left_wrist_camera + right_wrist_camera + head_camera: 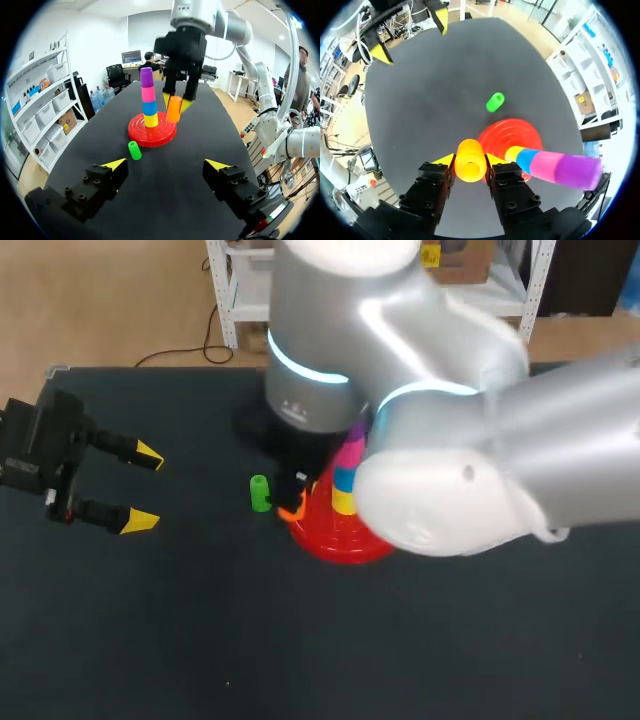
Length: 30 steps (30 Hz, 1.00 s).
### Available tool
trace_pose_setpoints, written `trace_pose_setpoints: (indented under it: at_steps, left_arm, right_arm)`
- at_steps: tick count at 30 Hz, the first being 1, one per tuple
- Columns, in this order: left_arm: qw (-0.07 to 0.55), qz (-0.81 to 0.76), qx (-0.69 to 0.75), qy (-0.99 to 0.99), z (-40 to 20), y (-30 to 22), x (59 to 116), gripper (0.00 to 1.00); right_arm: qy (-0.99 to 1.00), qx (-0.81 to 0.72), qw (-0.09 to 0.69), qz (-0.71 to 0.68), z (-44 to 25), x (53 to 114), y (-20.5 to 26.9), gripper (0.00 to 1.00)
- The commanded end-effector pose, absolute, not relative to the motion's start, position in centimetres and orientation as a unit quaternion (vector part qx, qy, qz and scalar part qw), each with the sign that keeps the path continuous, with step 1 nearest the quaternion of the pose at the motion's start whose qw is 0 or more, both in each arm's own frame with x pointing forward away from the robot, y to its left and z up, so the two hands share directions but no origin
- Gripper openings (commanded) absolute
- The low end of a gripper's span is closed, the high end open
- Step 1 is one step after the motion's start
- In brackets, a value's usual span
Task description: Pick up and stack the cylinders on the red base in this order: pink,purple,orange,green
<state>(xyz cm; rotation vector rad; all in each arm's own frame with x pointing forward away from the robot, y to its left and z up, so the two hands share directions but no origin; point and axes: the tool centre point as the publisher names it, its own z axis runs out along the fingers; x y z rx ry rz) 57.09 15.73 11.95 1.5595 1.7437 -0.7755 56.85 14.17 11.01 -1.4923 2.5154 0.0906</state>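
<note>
- Counting across the desk (200, 640), there are six cylinders, one red base (152, 136) and two grippers.
- The left gripper (145, 488) hangs over the desk's left side, well apart from everything else. Its two yellow-tipped fingers are spread wide with nothing between them.
- One green cylinder (133, 150) sits alone on the desk just left of the base, near its rim but not touching it. In the left wrist view it seems to stand on end with its open top showing, its long axis close to vertical.
- One orange cylinder (174, 109) is clamped between both fingers of the right gripper (470, 161), one yellow tip pressing on each side. Its long axis runs nearly upright, with a slight lean. It hangs off the desk, close beside the stack and over the base's rim.
- Four cylinders are stacked on the base's centre: yellow cylinder (150, 120) at the bottom, then blue cylinder (149, 108), pink cylinder (148, 93), and purple cylinder (146, 77) on top. The stack's long axis is vertical.
- The right arm (480, 450) comes in from the right and reaches past the middle, hiding part of the stack and base in the head view.
</note>
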Motion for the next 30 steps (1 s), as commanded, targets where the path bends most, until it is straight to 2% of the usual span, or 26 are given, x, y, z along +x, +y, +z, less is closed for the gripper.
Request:
trace_pose_setpoints:
  at_steps: [1,13,30]
  left_arm:
    - [0.335,-0.296,0.597,0.666,11.8,15.8,57.0,1.0]
    - [0.335,-0.296,0.597,0.666,11.8,15.8,57.0,1.0]
    - [0.335,-0.296,0.597,0.666,11.8,15.8,57.0,1.0]
  right_arm:
    - [0.85,-0.512,0.123,0.028,14.0,56.4,13.2,0.0]
    - [0.842,-0.51,0.177,0.008,21.3,58.9,11.8,0.0]
    - [0.847,-0.499,0.18,-0.03,23.3,62.2,10.1,0.0]
